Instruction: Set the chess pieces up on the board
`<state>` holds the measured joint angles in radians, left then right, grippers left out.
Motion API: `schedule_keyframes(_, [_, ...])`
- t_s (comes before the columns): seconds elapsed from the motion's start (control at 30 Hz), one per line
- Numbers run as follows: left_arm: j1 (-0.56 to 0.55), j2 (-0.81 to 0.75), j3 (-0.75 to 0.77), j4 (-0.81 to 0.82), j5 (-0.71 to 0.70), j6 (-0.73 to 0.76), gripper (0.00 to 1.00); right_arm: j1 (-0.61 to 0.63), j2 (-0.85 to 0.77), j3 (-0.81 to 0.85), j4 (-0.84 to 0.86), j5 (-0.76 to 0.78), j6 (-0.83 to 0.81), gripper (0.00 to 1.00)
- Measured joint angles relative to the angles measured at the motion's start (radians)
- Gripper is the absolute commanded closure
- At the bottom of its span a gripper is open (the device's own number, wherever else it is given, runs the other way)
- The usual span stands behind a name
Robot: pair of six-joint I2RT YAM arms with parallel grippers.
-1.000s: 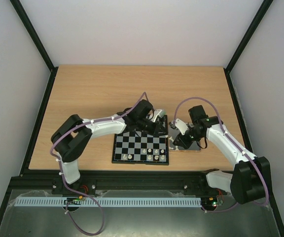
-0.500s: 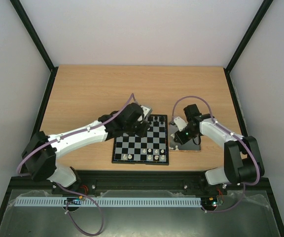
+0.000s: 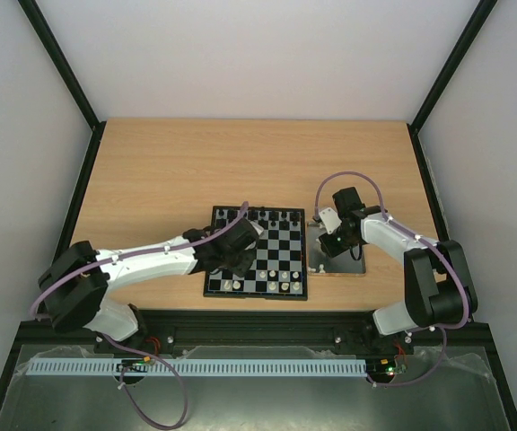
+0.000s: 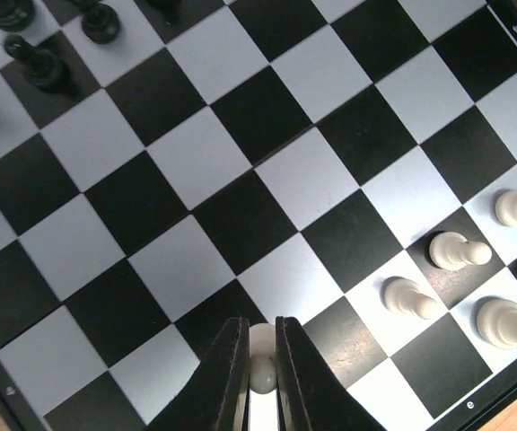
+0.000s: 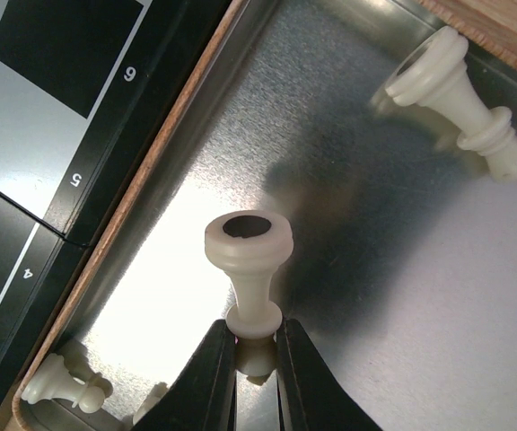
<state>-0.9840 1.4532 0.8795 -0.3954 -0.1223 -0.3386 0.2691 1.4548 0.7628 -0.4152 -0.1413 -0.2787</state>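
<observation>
R jaws grip cream piece (image 5: 248, 269) in tray (image 5: 375, 296) w/ other pieces (image 5: 447, 85)

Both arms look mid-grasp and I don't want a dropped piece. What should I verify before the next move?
1. Left gripper shut on its white piece: ok.
2. That piece set down on the board: cannot tell, the fingers hide its foot.
3. White pawns clear of the left fingers: ok.
4. Right gripper shut on the hollow-based piece: ok.
5. That piece lifted off the metal tray: cannot tell.
</observation>
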Motion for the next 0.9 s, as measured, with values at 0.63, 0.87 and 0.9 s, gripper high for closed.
schedule_keyframes(0.63, [-0.048,0.097,-0.005,0.037,0.063,0.029,0.97,0.000,0.012,0.000,0.003,0.012,0.003,0.94])
schedule_keyframes(0.87, [-0.055,0.109,-0.005,0.038,0.072,0.040,0.97,0.000,0.013,0.000,0.003,0.012,0.003,0.94])
schedule_keyframes(0.9, [-0.055,0.110,-0.005,0.037,0.073,0.040,0.97,0.000,0.013,0.000,0.003,0.012,0.003,0.94])
